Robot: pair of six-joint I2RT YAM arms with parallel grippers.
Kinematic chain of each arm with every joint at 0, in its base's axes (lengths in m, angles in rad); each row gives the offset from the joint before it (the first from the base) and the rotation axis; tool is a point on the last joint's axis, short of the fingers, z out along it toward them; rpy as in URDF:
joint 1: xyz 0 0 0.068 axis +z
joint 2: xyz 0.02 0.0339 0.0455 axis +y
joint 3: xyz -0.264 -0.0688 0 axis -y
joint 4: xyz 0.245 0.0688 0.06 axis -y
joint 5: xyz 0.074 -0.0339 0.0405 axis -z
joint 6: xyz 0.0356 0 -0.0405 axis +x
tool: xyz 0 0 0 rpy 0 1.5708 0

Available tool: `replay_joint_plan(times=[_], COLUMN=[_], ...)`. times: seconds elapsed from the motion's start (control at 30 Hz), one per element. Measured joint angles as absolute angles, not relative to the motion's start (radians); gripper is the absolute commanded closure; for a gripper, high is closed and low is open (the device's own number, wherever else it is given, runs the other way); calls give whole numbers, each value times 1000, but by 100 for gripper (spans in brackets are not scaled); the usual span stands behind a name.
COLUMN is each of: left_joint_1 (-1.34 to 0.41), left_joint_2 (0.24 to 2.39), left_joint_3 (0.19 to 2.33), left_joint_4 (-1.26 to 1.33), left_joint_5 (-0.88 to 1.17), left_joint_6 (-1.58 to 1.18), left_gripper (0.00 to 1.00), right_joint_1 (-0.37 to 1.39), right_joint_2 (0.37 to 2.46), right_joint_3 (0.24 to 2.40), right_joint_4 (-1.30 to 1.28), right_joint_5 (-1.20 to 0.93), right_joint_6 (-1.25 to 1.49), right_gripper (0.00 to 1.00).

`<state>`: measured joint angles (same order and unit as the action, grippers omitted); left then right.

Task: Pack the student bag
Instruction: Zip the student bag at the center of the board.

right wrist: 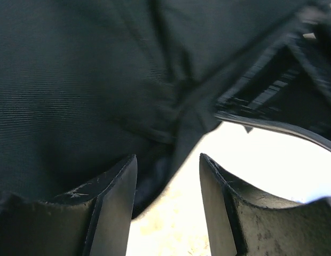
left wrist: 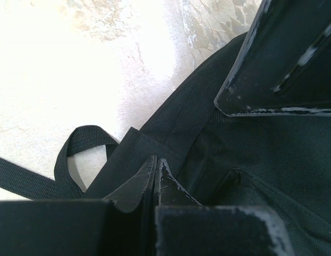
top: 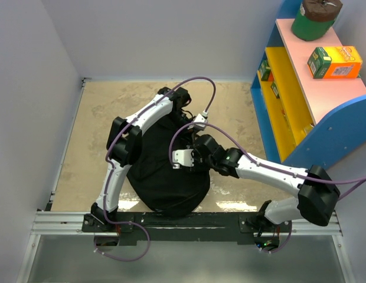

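Over the student bag [top: 165, 183], left arm [top: 149, 115] arches, left hand [left wrist: 156, 166] closed.

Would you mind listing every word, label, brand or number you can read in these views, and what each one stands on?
No text here can be read.
The orange-and-green box on the pink shelf top: printing present, too small and blurred to read.
The small green boxes on the yellow shelf: labels too small to read.
The green tub: no legible text.
The student bag: no lettering visible in any view.
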<state>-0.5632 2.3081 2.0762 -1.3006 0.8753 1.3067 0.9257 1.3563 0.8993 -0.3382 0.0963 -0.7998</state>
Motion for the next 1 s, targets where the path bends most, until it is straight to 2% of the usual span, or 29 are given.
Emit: replay_joint_plan(times=[0.3,0.63,0.73,0.8,0.83,1.0], left_joint_1=[-563,-563,-563,-563,-563,-563], left_joint_2=[2307,2288,2280,2274,2271,2259], left_joint_3=[2076,2072,2061,2051,2043,2014], left_joint_4=[-1301,-1301,-1302,-1300,-1302,-1304], left_joint_5=[899,907,909,909,909,909], left_joint_6=[1306,1306,1307,1307,1307,1308], left_gripper=[100,100,100,100,100,99], right_joint_1=[973,976,975,975,975,975], right_joint_2=[1408,1489,1507,1518,1525,1538], right_joint_3=[877,899,918,925,926,931], right_joint_4=[-332,-327,-331,-332,-331,-329], right_joint_5=[99,99,99,100,104,115], right_joint_6=[-834,-869,-875,-878,-876,-868], right_gripper=[48,59,74,93,98,100])
